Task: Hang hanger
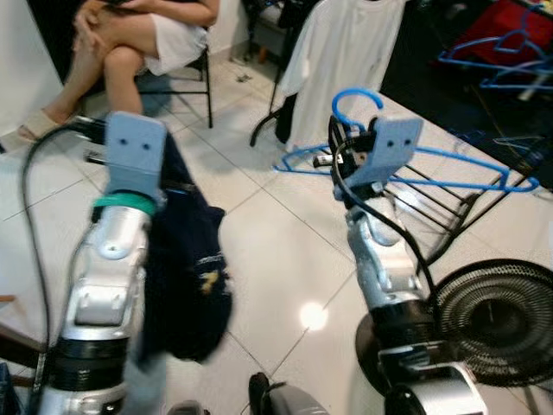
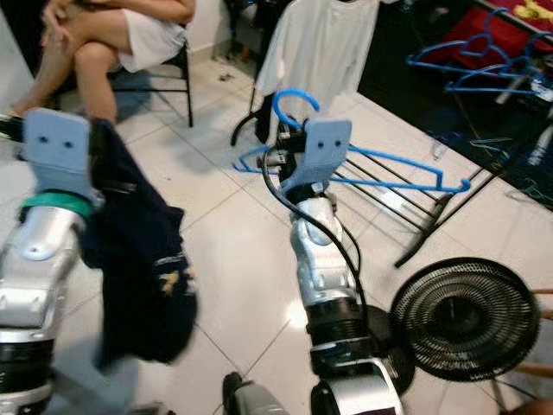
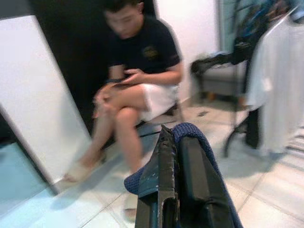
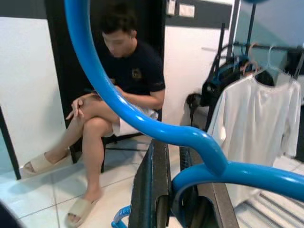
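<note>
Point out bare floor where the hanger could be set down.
Bare tiles lie between the dark garment and the right arm, and on toward the chair. It is crowded by the fan, the black rack and the white shirt.

The room is bright and evenly lit. A round glare spot shines on the floor tiles (image 1: 313, 316). The head views are a little soft. In the left wrist view the seated person (image 3: 135, 76) is blurred, with soft shadows under the chair
</note>
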{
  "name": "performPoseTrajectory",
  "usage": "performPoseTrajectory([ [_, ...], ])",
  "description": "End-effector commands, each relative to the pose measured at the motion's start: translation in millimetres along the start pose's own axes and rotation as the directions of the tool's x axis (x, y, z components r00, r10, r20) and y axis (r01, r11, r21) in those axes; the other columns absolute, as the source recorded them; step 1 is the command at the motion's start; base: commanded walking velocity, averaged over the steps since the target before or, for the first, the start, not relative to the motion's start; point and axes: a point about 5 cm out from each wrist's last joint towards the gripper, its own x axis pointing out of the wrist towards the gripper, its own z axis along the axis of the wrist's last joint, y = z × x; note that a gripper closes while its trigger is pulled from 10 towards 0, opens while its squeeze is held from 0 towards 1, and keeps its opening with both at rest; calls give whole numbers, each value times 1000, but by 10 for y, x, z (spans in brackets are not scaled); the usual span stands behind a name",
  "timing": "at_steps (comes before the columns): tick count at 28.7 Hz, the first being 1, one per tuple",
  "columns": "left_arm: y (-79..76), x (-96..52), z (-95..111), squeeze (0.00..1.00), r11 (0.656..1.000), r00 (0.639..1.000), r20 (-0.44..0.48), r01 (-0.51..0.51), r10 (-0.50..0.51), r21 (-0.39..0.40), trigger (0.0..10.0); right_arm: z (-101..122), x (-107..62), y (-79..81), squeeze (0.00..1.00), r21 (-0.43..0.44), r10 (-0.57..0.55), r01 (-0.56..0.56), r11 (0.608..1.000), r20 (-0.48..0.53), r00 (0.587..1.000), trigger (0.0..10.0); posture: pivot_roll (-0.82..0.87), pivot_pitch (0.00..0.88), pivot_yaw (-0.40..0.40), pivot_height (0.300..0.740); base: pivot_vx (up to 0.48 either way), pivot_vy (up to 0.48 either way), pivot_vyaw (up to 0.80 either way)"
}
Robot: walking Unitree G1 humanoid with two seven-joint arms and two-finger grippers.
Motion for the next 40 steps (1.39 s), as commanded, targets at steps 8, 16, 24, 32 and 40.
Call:
performPoseTrajectory([
  [8,-118,56,46,0,998,997,48,54,-53,-26,10000,-142,-72,-38,0,22,14,-13,1000,-47,999,10000,154,88,-59,740,83,0,-367],
  [16,-264,90,127,0,994,992,86,100,-96,-46,10000,-154,-104,-60,0,22,5,-4,1000,-46,999,10000,128,82,-45,740,424,0,-372],
  [24,-353,112,162,0,991,987,107,126,-120,-52,10000,-157,-115,-76,0,12,-2,2,1000,-43,999,10000,121,70,-44,740,480,0,-377],
  [32,-372,125,174,0,990,984,123,137,-131,-40,10000,-145,-84,-71,0,7,12,-12,1000,-35,999,10000,122,64,-45,740,480,0,0],
  [40,-375,164,160,0,987,977,137,158,-161,36,10000,-133,-52,-60,0,-10,57,-57,998,-37,998,10000,119,59,-46,740,480,0,0],
])
